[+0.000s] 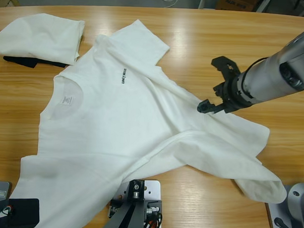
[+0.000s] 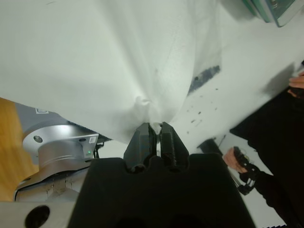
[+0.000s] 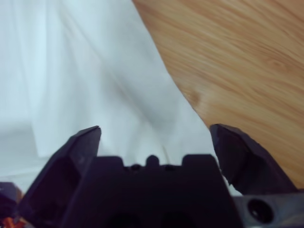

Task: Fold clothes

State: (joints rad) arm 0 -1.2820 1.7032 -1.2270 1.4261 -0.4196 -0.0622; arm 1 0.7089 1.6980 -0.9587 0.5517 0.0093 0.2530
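Two white garments lie on the tabletop (image 1: 206,30) in the high view. A large T-shirt (image 1: 116,127) sprawls front-up across the middle, its round neck toward the left edge, small black chest lettering (image 1: 121,77) showing, one sleeve reaching toward the far side and the hem end rumpled into ridges at the lower right. A second, folded white shirt (image 1: 42,36) sits at the far left corner, on top of a dark cloth (image 1: 23,62) that peeks out beneath it. One silver arm enters from the right edge; its right claw (image 1: 217,86) hangs with jaws spread wide over the T-shirt's right border, the lower jaw just over the fabric.

Left wrist view: the left claw (image 2: 154,128) is clenched on a pinch of white T-shirt fabric (image 2: 109,61), which spreads upward from the jaws in a taut sheet. A silver arm base (image 2: 52,147) sits at lower left, and a person's hand (image 2: 233,159) shows at the right.

Right wrist view: the right claw (image 3: 154,133) is released, its jaws well apart, with the T-shirt (image 3: 80,80) lying below them and its edge running diagonally against bare wooden tabletop (image 3: 237,57).
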